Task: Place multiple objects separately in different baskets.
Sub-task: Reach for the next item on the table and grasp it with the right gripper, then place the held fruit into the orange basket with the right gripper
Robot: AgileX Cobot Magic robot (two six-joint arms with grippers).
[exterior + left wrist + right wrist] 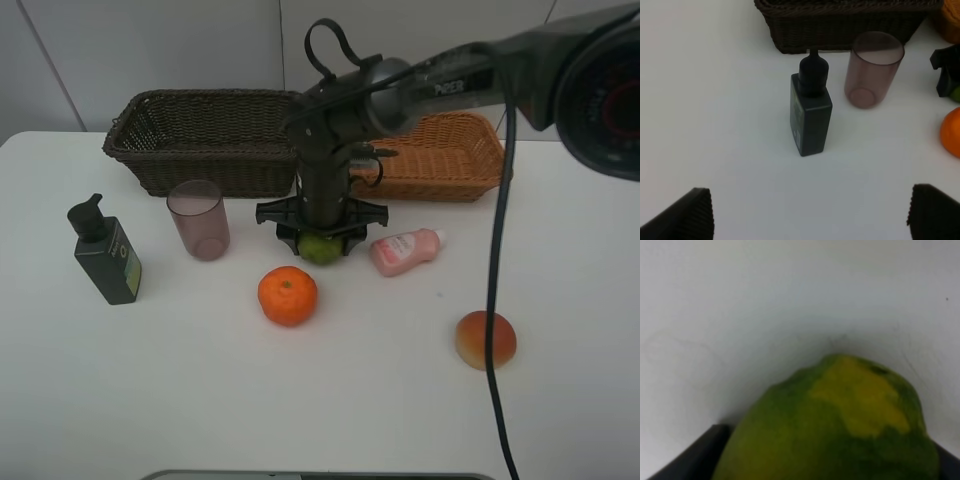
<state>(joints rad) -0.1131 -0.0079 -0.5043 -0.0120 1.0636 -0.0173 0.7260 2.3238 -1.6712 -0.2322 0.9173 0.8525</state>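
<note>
Your right gripper (pixel 320 236) sits down over the green citrus (pixel 321 250) on the table (pixel 200 400) — fruit mostly hidden under it; wrist cam shows only blurred peel w/ dark fingers (pixel 687 457) at both sides, so can't tell if it's clamped. Left gripper (pixel 810 205) spread wide, empty — tips cut off by frame edge.

High cam overlooks the whole desk (pixel 200 400). Left wrist shares its pump bottle (pixel 810 120), right wrist hugs the green citrus (pixel 830 430).
</note>
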